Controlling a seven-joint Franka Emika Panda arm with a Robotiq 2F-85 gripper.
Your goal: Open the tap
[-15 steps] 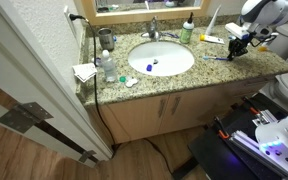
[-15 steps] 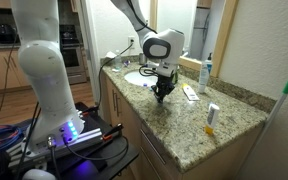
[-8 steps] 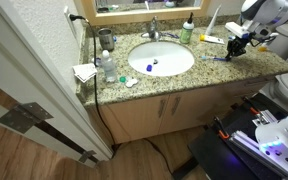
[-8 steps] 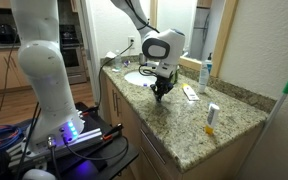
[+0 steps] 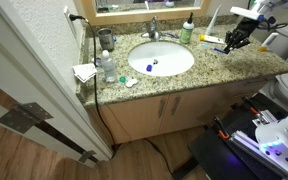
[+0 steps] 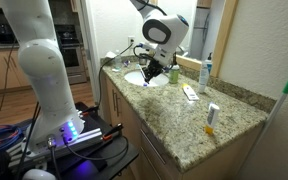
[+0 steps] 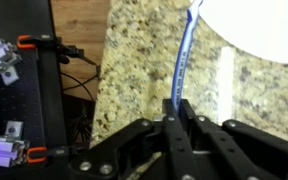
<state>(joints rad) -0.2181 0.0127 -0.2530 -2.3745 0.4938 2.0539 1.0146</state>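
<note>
The tap is a small chrome faucet at the back rim of the white oval basin, under the mirror. My gripper hangs above the granite counter to the side of the basin, well apart from the tap. It also shows in an exterior view beside the basin. In the wrist view my gripper has its fingers shut together with a blue toothbrush between them. The toothbrush sticks out beyond the fingertips.
A green bottle stands near the tap and shows again in an exterior view. A cup and a bottle crowd the counter's far side. A small white tube and a flat item lie on the granite.
My gripper has risen off the counter and moved toward the basin and the back wall. It stays shut. The blue toothbrush has been lifted off the counter.
</note>
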